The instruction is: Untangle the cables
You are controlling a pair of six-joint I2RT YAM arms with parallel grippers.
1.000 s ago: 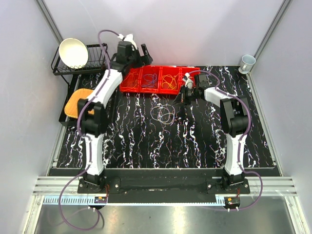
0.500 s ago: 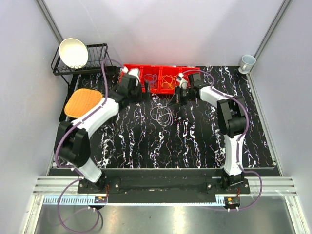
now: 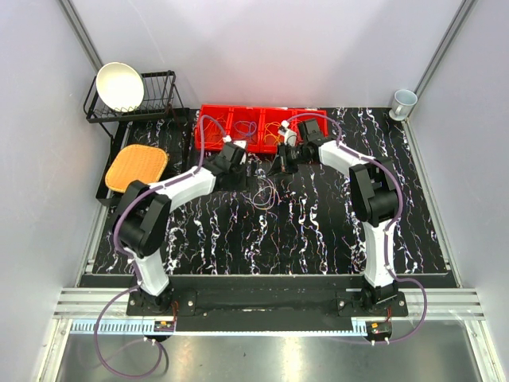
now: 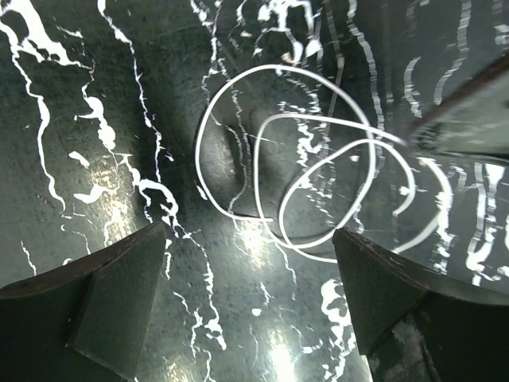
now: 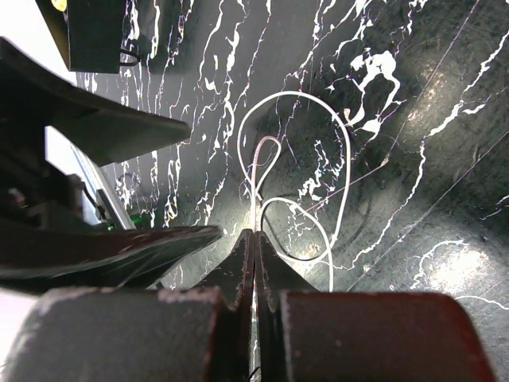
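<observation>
A: The right pincer [image 5: 254, 239], is it gripping anything?
B: Yes. Its 2 fingers are pressed together on 1 thin pale strand of the cables [image 4: 306, 187], which loops away over the table.
A: And the left pincer [image 4: 248, 239]?
B: Spread wide, holding nothing, hanging right over the white loops.
A: Where do those loops lie?
B: On the black marbled table [image 3: 318, 231], between the 2 pincers, toward the far side. Just behind stands the red bin tray [image 3: 242, 119]. Far left is a wire dish rack [image 3: 159, 87] with a white bowl [image 3: 121, 86].
</observation>
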